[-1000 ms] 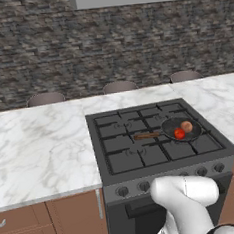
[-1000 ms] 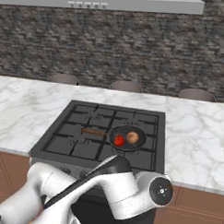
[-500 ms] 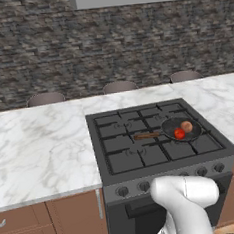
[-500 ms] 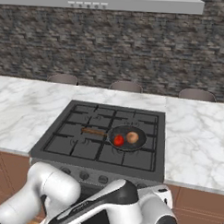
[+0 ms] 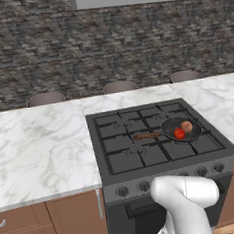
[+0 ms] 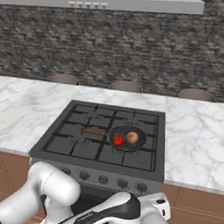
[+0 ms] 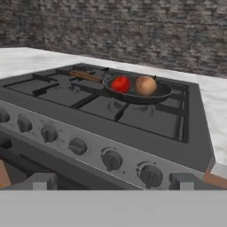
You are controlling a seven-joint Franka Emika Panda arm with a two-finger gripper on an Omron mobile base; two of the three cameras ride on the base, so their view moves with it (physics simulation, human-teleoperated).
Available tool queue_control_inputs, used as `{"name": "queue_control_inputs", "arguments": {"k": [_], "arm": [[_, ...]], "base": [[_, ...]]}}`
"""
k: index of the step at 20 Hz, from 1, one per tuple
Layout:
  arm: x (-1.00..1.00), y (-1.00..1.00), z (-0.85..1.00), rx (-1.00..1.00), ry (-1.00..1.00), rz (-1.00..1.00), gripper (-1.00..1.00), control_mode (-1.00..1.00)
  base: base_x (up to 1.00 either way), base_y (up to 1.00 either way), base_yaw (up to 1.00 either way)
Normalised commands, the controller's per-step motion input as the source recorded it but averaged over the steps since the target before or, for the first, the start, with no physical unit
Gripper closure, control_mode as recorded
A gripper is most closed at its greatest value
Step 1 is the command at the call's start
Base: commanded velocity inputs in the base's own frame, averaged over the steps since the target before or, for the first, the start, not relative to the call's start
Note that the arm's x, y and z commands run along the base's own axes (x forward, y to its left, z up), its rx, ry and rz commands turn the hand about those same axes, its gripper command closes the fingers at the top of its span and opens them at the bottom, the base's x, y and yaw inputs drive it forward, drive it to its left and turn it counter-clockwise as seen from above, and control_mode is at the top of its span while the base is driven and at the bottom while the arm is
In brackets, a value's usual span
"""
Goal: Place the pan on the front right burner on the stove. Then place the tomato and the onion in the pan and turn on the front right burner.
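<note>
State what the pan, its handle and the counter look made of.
Pan: dark matte metal, judging by its thin black rim. Handle: apparently wood, brown and straight. Counter: looks like polished marble or an imitation, white with grey veins.

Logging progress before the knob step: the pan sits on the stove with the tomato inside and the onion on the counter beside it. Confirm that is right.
Not quite. The onion is not on the counter; it lies in the pan next to the tomato, as the right base view shows. The pan does sit on the stove with the tomato inside.
</note>
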Motion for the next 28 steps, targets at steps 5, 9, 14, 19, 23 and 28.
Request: {"name": "queue_control_inputs", "arguments": {"k": [5, 9, 14, 19, 23, 28], "arm": [[0.02, 0.0, -0.12, 0.07, -0.04, 0.0, -1.0, -1.0], [0.1, 0.0, -0.11, 0.1, -0.02, 0.0, -1.0, -1.0], [0.17, 0.0, -0.11, 0.11, -0.01, 0.0, -1.0, -1.0], [0.22, 0.0, -0.18, 0.09, 0.0, 0.0, -1.0, -1.0], [0.16, 0.02, -0.24, 0.08, 0.0, 0.0, -1.0, -1.0], [0.19, 0.03, -0.21, 0.07, 0.0, 0.0, -1.0, -1.0]], "base": [[0.0, 0.0, 0.0], [0.0, 0.0, 0.0], [0.0, 0.0, 0.0], [0.0, 0.0, 0.0], [0.0, 0.0, 0.0], [0.0, 0.0, 0.0]]}}
